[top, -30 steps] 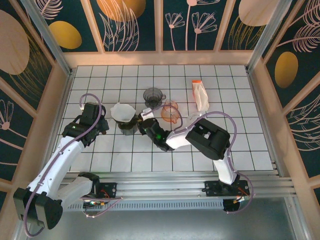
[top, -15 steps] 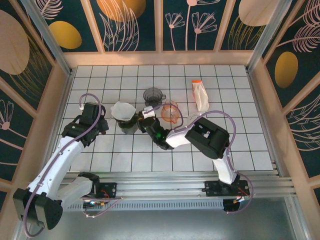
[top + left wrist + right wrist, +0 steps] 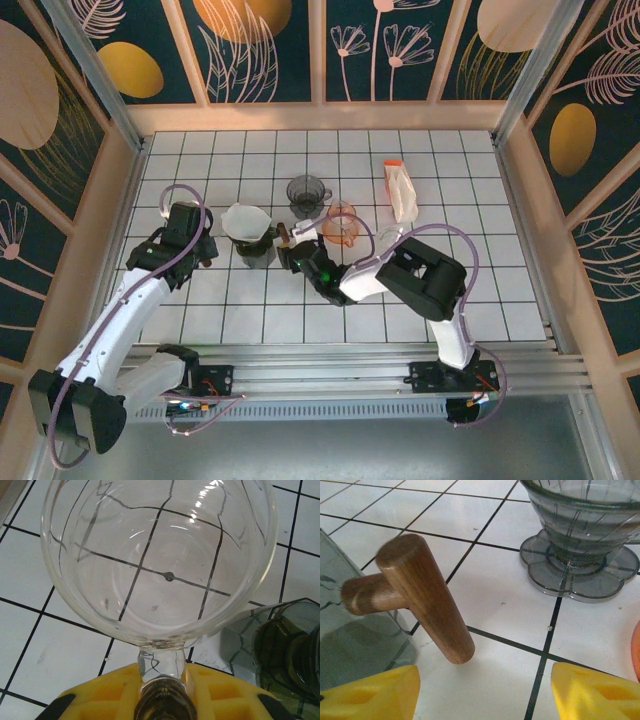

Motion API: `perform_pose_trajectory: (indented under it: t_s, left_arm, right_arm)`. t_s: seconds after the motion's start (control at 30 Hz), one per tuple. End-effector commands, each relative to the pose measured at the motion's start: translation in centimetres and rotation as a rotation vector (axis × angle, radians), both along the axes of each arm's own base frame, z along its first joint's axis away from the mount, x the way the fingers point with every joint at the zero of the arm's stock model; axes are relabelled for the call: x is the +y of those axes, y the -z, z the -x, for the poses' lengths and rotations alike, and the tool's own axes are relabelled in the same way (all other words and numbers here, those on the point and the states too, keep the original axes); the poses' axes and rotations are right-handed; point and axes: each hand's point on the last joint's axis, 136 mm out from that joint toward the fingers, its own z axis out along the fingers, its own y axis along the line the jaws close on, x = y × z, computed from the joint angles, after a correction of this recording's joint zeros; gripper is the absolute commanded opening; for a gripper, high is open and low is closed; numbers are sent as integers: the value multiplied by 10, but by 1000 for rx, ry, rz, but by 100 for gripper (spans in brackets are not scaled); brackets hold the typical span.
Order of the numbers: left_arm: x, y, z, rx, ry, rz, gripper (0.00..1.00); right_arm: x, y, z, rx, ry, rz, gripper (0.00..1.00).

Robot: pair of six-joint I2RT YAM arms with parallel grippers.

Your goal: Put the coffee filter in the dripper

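- Sitting in the mouth of the dark dripper (image 3: 256,254), the white coffee filter (image 3: 246,221) is looking already placed. From above I cannot tell whether it is fully seated.
- The right gripper (image 3: 483,692) is standing with its jaws apart and grasping nothing. The dripper's wooden handle (image 3: 420,595) is lying just ahead of the gap, touching neither finger.
- The left gripper (image 3: 162,699) is clenching the stem of a clear glass vessel (image 3: 160,555) just beside the dripper.
- The step in hand is seeming to be the release. Next, the right arm is needing a straight retreat clear of the handle, so nothing is nudging the dripper or tipping the filter.
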Motion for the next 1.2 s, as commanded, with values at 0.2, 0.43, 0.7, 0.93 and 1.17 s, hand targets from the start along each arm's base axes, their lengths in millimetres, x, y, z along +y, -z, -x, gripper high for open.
perform_pose_trajectory:
  t_s: [0.2,0.43,0.7,0.93,1.17]
  left_arm:
    - [8,-35,-32,-138,-46,-35,0]
    - [11,-74,-48,-216,-51,-73,0]
    - [-3,-142,-70,-345,13,-44,0]
    - [-52,-181,-68,-415,204,79,0]
    - [-130,-194,-45,-420,430,158,0]
  right_arm:
    - [-13,-33,26,-29,6,-66,70]
    - [-34,-48,43,-24,22,-96,70]
    - [-61,-71,52,-52,66,-104,70]
    - [-92,-95,55,-90,130,-93,70]
    - [-134,-121,53,-126,241,-92,70]
